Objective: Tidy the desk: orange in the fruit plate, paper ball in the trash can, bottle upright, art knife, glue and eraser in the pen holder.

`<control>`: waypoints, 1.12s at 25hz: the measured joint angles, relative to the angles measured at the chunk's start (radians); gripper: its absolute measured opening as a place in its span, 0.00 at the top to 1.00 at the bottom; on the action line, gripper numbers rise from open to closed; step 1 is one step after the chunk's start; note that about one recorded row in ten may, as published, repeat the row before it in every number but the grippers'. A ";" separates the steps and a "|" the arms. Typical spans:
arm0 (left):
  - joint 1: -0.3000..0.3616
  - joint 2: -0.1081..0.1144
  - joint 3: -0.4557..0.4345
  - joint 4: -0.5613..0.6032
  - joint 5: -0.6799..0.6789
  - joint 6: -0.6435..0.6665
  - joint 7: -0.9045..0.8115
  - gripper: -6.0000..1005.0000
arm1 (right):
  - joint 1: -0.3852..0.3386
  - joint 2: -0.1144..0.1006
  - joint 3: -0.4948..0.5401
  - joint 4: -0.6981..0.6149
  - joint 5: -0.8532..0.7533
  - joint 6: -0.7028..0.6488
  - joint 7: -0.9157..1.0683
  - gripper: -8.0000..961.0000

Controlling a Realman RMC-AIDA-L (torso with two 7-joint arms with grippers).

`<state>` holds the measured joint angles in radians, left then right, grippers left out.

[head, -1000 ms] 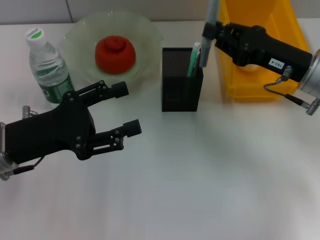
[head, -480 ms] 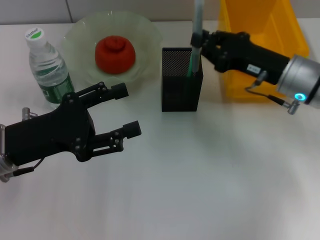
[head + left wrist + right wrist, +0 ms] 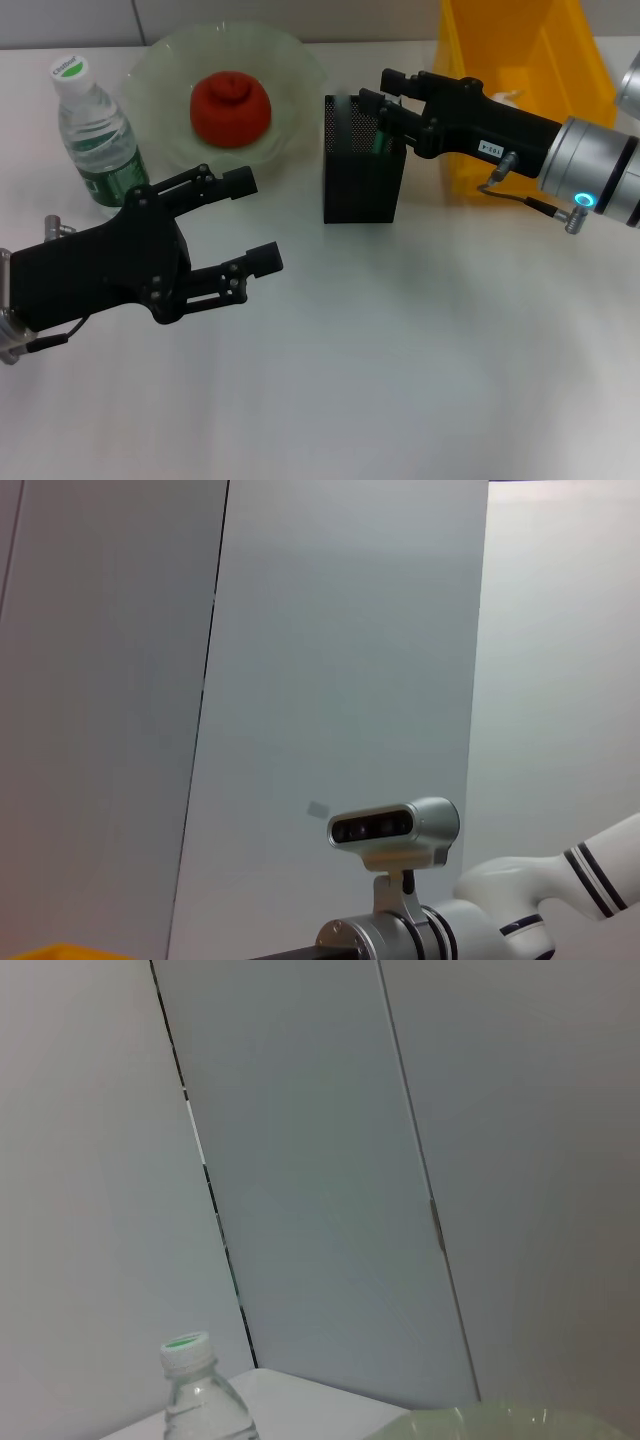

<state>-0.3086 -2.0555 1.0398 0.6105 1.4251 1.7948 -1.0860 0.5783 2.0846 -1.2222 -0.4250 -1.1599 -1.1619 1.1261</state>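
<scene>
Standing in the black mesh pen holder point(image 3: 363, 160) near the tabletop's far edge, a green-tipped stick point(image 3: 381, 141) looks light, stiff and best pinched high, where the right gripper point(image 3: 384, 100) hovers, fingers apart, while the left gripper point(image 3: 252, 218) idles open near the left edge.

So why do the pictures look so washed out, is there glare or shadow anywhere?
Head view: even, flat light, soft shadows beside the pen holder and under the left gripper; the table looks pale. Left wrist view: plain wall panels, the other arm and a corner of the yellow bin. Right wrist view: the bottle looks slightly soft.
</scene>
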 joint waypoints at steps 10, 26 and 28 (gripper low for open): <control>0.000 0.000 -0.001 0.000 0.000 0.001 0.000 0.20 | -0.017 -0.001 0.001 -0.021 0.000 -0.084 -0.001 0.37; 0.029 0.040 -0.001 0.000 0.000 0.056 -0.014 0.20 | -0.191 -0.002 0.000 -0.115 -0.152 -0.399 -0.068 0.18; 0.040 0.052 -0.001 0.001 0.007 0.059 -0.015 0.20 | -0.193 -0.001 -0.007 -0.114 -0.205 -0.437 -0.074 0.18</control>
<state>-0.2688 -2.0030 1.0389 0.6110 1.4319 1.8540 -1.1007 0.3853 2.0840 -1.2291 -0.5387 -1.3646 -1.5984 1.0519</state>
